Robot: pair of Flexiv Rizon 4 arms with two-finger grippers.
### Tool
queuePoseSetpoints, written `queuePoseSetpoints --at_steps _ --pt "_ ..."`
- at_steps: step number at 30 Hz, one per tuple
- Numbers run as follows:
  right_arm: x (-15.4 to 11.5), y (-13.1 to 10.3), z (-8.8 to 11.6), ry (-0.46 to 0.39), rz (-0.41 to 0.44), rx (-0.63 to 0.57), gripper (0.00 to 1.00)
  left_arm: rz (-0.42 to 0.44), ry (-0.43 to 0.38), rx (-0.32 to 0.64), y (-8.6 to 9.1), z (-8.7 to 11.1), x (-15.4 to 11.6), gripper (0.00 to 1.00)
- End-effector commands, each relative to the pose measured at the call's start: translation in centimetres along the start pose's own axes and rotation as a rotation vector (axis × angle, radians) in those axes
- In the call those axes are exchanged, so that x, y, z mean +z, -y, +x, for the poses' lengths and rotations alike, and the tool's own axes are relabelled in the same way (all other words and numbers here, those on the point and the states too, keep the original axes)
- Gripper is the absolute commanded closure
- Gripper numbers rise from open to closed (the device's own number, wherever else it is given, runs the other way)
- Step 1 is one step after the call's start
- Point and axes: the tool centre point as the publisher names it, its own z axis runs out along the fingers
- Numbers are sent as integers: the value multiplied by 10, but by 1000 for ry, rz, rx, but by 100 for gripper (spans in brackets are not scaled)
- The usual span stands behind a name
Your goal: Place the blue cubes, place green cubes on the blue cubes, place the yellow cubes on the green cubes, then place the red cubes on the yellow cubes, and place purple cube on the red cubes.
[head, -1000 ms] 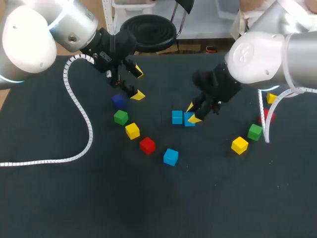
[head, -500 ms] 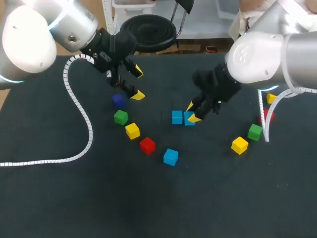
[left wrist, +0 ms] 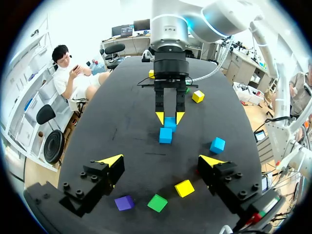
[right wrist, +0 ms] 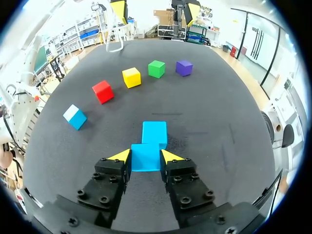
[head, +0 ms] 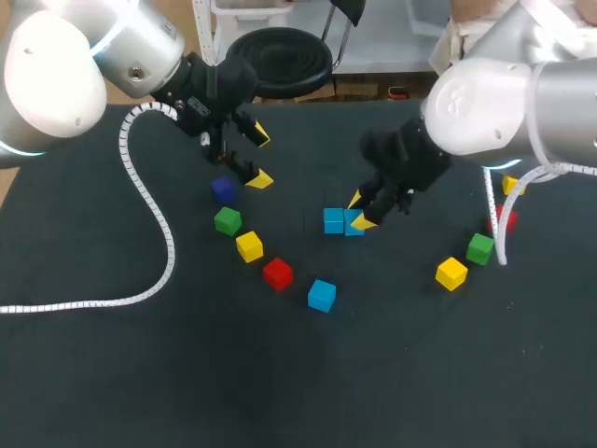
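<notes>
Between the yellow tips of your right tool sits the held blue cube, with both fingers pressed on opposite side faces: clamped. Whether it rests on the worktop or hangs just off it, cannot tell.

Just ahead and touching it: second blue cube, faces flush.

Further ahead, off to one side: third blue cube, alone.

Beyond, an arc: red cube, yellow cube, green cube, purple cube, each apart from its neighbour.

Farthest: your left tool, fingers spread wide, gripping nothing, hovering over the purple-green end of the arc.

Handling, as judged: the cubes look small, rigid and light, with smooth flat faces that are likely a bit slick. Take them on two parallel faces at about mid-height, fingers square to the faces; a corner grip would probably twist the cube. Where two blues butt together, the touching face is closed off, so grip across the free pair. Let go gently, since a light cube may get nudged.
</notes>
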Motion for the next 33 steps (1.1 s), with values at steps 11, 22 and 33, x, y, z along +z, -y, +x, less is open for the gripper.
queuePoseSetpoints --at_steps 11,22,33 --pt "0 2 2 5 -1 -1 100 3 -4 -1 -2 -1 0 0" --pt "2 4 2 6 -5 -4 100 3 -4 -1 -2 -1 0 0" --pt "4 7 2 5 -8 -9 100 3 -4 -1 -2 -1 0 0"
